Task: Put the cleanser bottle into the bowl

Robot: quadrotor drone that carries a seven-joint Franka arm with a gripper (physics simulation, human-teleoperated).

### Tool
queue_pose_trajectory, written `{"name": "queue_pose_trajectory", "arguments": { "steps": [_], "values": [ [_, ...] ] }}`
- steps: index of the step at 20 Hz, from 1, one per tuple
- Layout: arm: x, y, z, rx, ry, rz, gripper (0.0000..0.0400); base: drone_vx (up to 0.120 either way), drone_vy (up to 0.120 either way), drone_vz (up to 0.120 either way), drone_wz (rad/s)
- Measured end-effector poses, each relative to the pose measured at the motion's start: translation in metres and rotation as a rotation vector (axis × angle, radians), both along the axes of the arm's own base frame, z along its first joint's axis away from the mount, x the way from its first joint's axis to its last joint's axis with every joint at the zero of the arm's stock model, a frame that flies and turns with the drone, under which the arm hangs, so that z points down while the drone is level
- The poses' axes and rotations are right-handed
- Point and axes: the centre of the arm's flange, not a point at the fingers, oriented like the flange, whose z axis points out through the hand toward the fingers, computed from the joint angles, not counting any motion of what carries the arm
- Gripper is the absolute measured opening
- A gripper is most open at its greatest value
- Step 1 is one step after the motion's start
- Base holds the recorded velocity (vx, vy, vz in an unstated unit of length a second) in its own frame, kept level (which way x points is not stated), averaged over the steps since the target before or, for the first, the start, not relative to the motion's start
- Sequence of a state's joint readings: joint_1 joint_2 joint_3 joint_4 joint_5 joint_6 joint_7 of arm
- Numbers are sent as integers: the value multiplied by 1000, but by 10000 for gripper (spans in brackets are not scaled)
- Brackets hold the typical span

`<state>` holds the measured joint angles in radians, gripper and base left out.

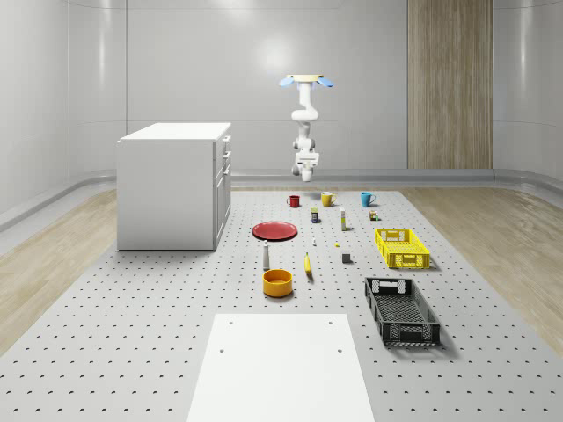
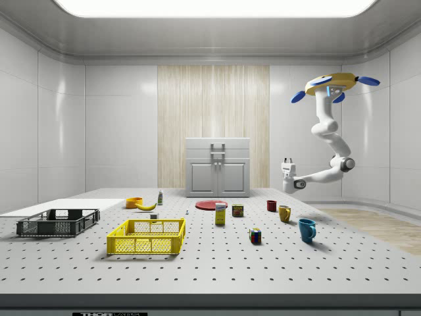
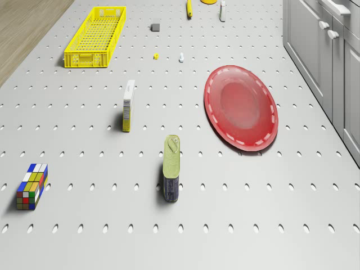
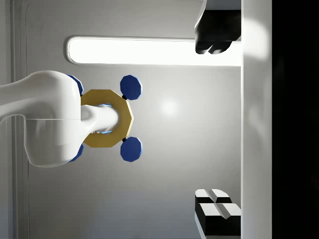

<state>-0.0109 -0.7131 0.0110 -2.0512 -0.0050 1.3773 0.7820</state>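
Observation:
The cleanser bottle [image 1: 266, 257], white and slim, stands upright on the perforated table just behind the orange bowl [image 1: 277, 282]. From the side, the bottle [image 2: 160, 197] is right beside the bowl [image 2: 134, 203]; it also appears in the drone view [image 3: 223, 10]. The drone [image 1: 304, 81] hovers high over the table's far end, above the mugs. Its arm hangs down and bends, holding the gripper [image 2: 287, 160] in the air with its fingers pointing up, far from the bottle. In the wrist view the gripper [image 4: 213, 121] is open and empty, facing the ceiling and the drone [image 4: 105, 118].
A white cabinet [image 1: 171, 185] stands at the whole-scene view's left. On the table are a red plate [image 1: 275, 230], a banana [image 1: 308, 264], a yellow crate [image 1: 402, 248], a black crate [image 1: 401, 309], three mugs, a can [image 3: 171, 167], a puzzle cube [image 3: 32, 186] and a white board [image 1: 281, 365].

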Motion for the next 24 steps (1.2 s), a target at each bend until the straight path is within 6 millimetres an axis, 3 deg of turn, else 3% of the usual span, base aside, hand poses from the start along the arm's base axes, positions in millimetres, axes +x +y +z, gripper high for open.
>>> {"name": "queue_pose_trajectory", "arguments": {
  "steps": [15,20,24],
  "values": [
    [-1,14,-1,-142,-11,-3,400,120,-120,0,0],
    [-1,33,-6,-344,-15,-8,400,120,-120,0,0],
    [-1,61,-23,-669,-16,-17,400,120,-120,0,0]
  ]
}}
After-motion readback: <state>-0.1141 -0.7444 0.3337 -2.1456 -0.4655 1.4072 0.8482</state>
